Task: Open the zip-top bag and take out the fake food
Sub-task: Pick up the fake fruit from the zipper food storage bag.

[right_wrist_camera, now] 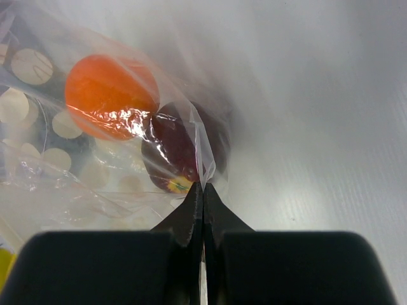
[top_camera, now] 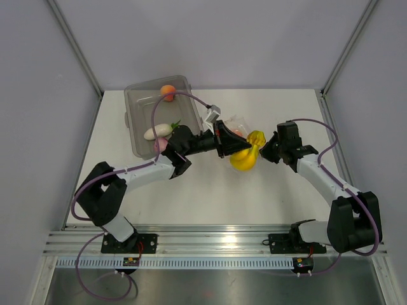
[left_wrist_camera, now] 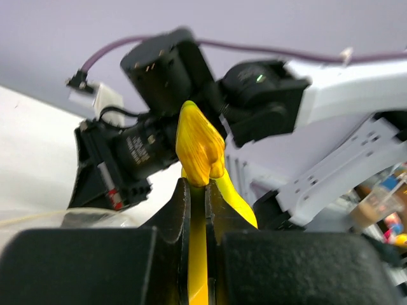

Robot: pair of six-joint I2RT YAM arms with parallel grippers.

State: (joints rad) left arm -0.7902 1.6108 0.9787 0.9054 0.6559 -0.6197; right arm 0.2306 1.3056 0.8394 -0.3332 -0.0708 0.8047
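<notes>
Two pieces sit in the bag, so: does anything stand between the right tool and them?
Yes. The zip-top bag film covers the orange and the dark red apple; the right tool pinches that film beside the apple.

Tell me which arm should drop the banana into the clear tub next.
Left. The left gripper is shut on the banana bunch, and the tub lies on its side. The right gripper is pinching the bag film, with the orange and apple inside.

Print on the black motor (left_wrist_camera: 137, 149) is too blurred to read.
</notes>
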